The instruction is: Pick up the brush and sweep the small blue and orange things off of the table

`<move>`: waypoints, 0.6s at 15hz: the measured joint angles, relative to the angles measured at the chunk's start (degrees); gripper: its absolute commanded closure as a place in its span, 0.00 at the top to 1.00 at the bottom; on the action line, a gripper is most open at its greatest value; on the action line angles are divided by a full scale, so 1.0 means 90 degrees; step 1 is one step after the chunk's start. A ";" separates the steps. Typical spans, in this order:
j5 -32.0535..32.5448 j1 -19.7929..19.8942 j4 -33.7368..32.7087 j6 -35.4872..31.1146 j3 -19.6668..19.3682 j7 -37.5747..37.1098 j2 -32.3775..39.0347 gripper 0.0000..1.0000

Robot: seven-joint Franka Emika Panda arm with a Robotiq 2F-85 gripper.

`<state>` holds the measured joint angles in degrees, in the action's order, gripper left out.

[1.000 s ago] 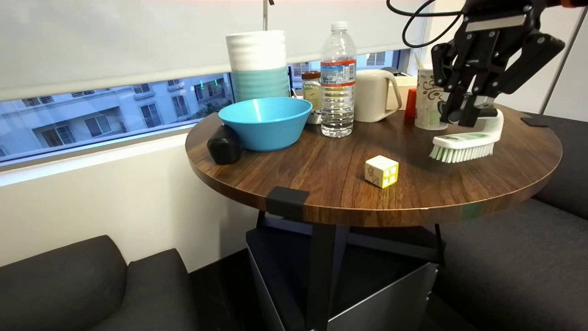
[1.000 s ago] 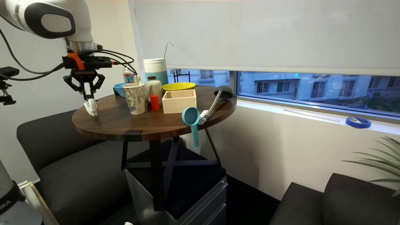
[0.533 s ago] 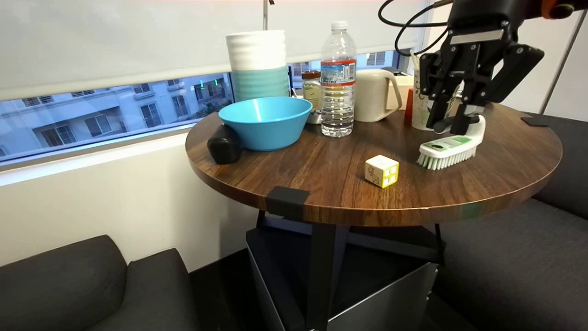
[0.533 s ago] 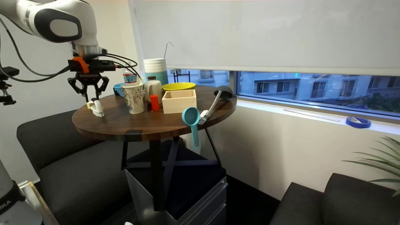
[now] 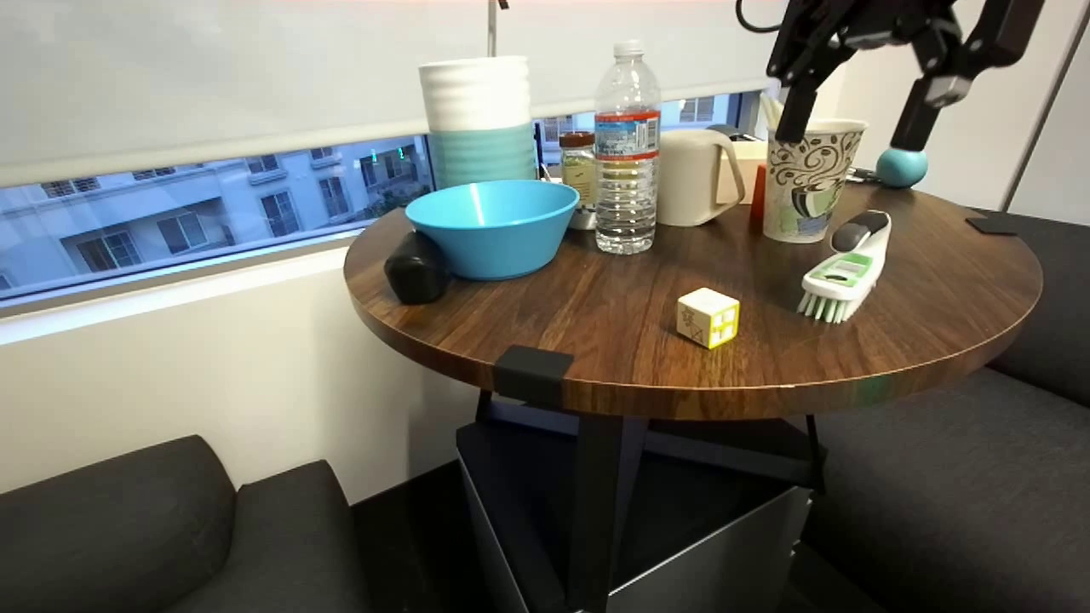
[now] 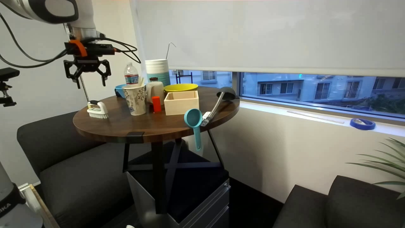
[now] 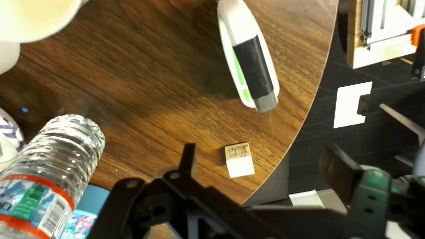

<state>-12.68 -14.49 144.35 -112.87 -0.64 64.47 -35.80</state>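
Note:
The whitish brush (image 5: 851, 266) with pale bristles and a dark handle end rests bristles down on the round brown table (image 5: 613, 340), beside the paper cup. My gripper (image 6: 91, 84) hangs in the air above the brush (image 6: 98, 110), its jaws wide apart and nothing between them. In the wrist view the brush (image 7: 250, 63) lies beyond the fingertips, apart from the gripper (image 7: 260, 151). A tiny blue speck (image 7: 25, 109) shows on the tabletop there. Any other small blue and orange things cannot be made out.
Near the brush are a pale yellow block (image 5: 707, 317) and the paper cup (image 5: 809, 183). A water bottle (image 5: 628, 162), mug (image 5: 694, 174) and blue bowl (image 5: 494, 226) stand around. A red-orange block (image 6: 156, 104) and wooden box (image 6: 182, 103) stand behind; a teal scoop (image 6: 193, 118) overhangs the edge.
The jaws have opened and let go of the brush, and the gripper has risen off it. Before that, the held brush shifted along the table; it has turned since.

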 measured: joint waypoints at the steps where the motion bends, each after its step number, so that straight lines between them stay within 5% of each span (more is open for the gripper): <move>1: 0.0086 0.0020 -0.0114 0.0203 -0.0001 -0.0082 -0.0107 1.00; 9: 0.0437 0.0086 -0.0677 0.1170 -0.0024 -0.0348 -0.0726 1.00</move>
<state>-8.74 -13.72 138.26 -102.34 -0.85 61.34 -42.33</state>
